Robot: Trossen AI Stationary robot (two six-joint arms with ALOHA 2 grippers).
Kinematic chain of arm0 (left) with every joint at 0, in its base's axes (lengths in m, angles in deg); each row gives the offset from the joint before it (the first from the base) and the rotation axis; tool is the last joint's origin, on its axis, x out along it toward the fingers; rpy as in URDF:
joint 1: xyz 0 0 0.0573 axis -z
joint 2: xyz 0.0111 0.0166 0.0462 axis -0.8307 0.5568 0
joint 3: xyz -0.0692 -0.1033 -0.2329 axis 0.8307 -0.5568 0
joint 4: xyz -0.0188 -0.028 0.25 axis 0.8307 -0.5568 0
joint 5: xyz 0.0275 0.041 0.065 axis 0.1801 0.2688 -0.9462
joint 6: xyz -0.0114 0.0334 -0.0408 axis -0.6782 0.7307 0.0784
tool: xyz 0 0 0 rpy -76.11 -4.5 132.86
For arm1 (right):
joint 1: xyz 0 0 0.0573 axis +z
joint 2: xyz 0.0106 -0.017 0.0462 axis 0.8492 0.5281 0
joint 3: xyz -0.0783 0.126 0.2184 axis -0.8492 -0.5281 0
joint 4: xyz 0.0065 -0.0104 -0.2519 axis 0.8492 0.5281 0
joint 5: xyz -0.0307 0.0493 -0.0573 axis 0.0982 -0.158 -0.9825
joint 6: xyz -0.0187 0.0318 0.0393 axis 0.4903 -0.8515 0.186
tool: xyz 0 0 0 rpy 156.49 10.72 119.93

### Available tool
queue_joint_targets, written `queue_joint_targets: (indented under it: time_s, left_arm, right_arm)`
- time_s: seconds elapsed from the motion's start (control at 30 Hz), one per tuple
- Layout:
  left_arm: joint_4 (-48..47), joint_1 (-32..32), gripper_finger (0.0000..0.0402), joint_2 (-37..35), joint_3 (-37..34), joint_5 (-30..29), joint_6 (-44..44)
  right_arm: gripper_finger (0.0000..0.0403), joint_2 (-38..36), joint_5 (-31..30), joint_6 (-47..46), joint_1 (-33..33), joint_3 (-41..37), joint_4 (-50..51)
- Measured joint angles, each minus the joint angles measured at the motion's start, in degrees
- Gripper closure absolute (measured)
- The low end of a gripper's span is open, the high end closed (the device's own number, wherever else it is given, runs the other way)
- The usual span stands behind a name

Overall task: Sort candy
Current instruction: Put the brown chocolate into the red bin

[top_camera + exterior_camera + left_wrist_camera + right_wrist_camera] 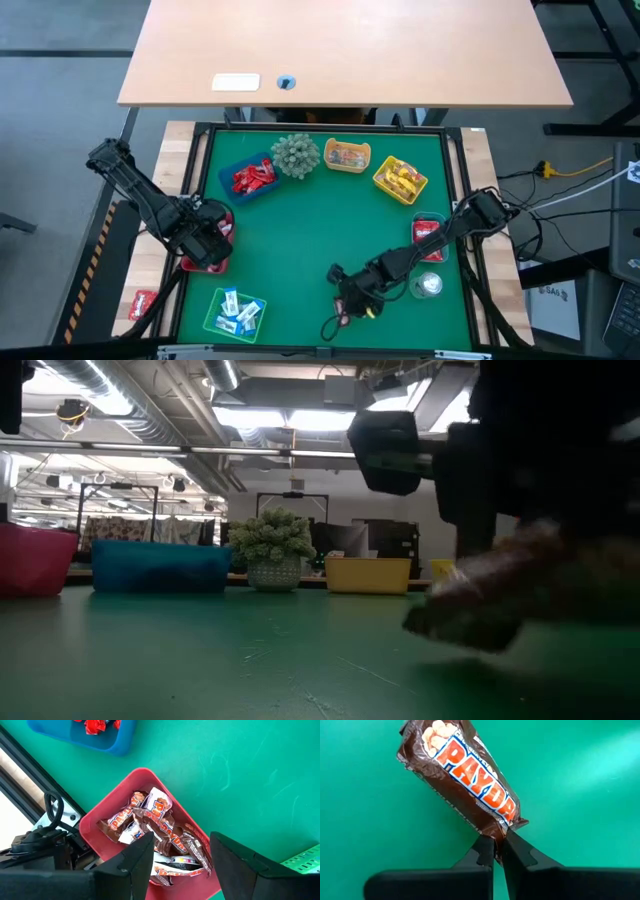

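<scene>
Candy is lying sorted in several trays around the green mat (300, 250), and one brown-wrapped bar (462, 782) is hanging pinched by its crimped end between the closed fingers of the right gripper (499, 851), low over the mat near its front edge. In the high view that right gripper (352, 295) is sitting well apart from every tray. The bar looks light and fairly stiff inside, while its wrapper is thin, glossy and probably slippery; held only by the flat seal at one end, it is likely to swing or slide out if moved sharply. A hold across the middle of the bar would probably be steadier, though the end seal is the easiest part to catch when a bar is lying flat.

The left gripper (180, 857) is hovering with its fingers partly open, holding nothing, right above a red tray (107, 815) at the mat's left edge, where more brown bars (155, 835) of the same kind are piling up loosely. That heap is soft and shifting, so anything dropped there should settle without harm. A blue tray (117, 742) with red sweets is sitting nearby.
</scene>
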Motion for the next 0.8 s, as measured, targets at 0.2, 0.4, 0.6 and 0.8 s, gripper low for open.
queue_joint_targets:
  time_s: [0.2,0.4,0.6,0.8]
  left_arm:
    - [0.5,0.0,0.0223,0.0,0.0,-1.8,0.0]
    - [1.1,0.0,0.0223,0.0,0.0,-4.2,0.0]
    - [5.6,0.0,0.0223,0.0,0.0,-4.8,0.5]
    - [16.3,0.0,0.0223,0.0,0.0,-10.2,10.3]
  right_arm:
    - [0.0388,-0.8,1.0,-3.2,-1.9,0.0,-0.6]
    - [0.0388,-2.1,3.5,-6.1,-4.6,0.1,-2.0]
    - [0.0388,-3.3,6.9,-11.7,-8.0,0.1,-2.8]
    - [0.0388,-3.5,10.1,-22.9,-13.2,0.2,-3.5]
